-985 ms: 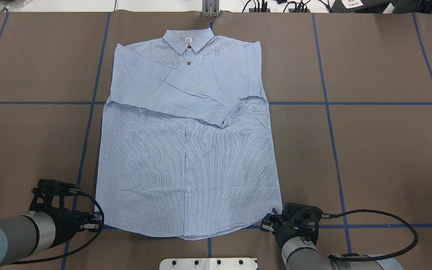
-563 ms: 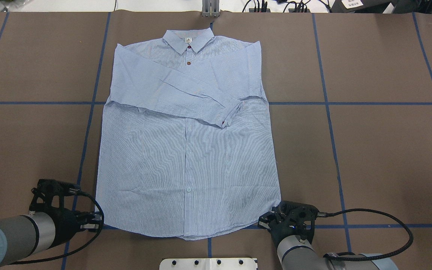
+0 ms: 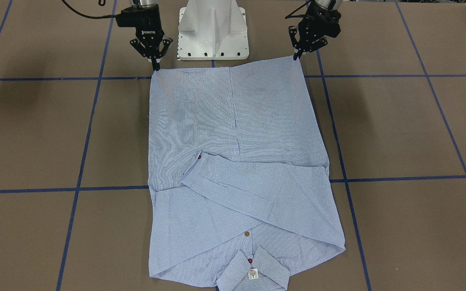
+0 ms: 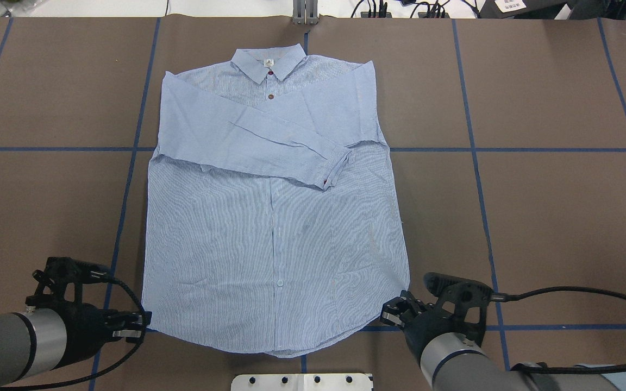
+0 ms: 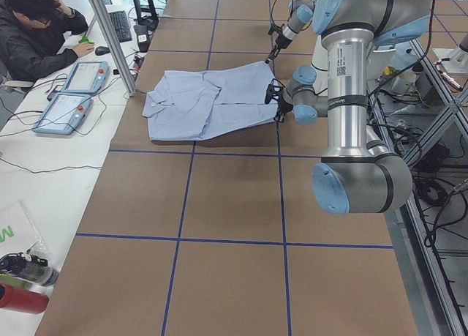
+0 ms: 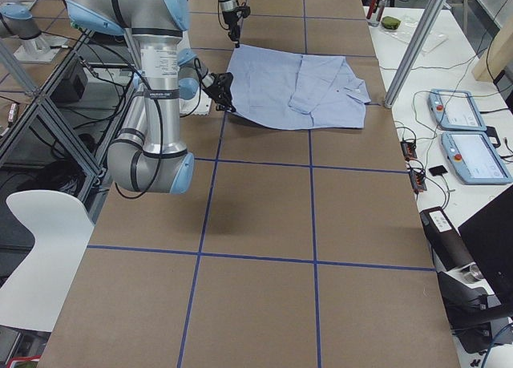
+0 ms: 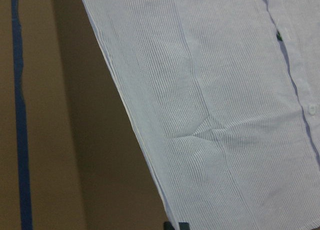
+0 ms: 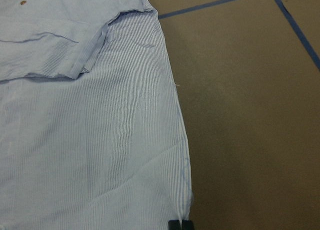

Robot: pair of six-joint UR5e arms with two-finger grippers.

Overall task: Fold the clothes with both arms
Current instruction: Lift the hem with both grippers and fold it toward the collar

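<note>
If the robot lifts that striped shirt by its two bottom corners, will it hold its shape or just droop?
Likely droops: the shirt is thin cloth, wrinkling near the right gripper. Probably light: the left gripper pinches just a corner. The folded sleeve may slide off.

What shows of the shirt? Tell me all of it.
The shirt is light blue-and-white finely striped cloth, front up, its hem end lifted off the brown table, collar away from the robot. One long sleeve is folded slantwise across the chest; red and brown buttons show below the collar. The left gripper and right gripper pinch its two near hem corners, jaws shut.
</note>
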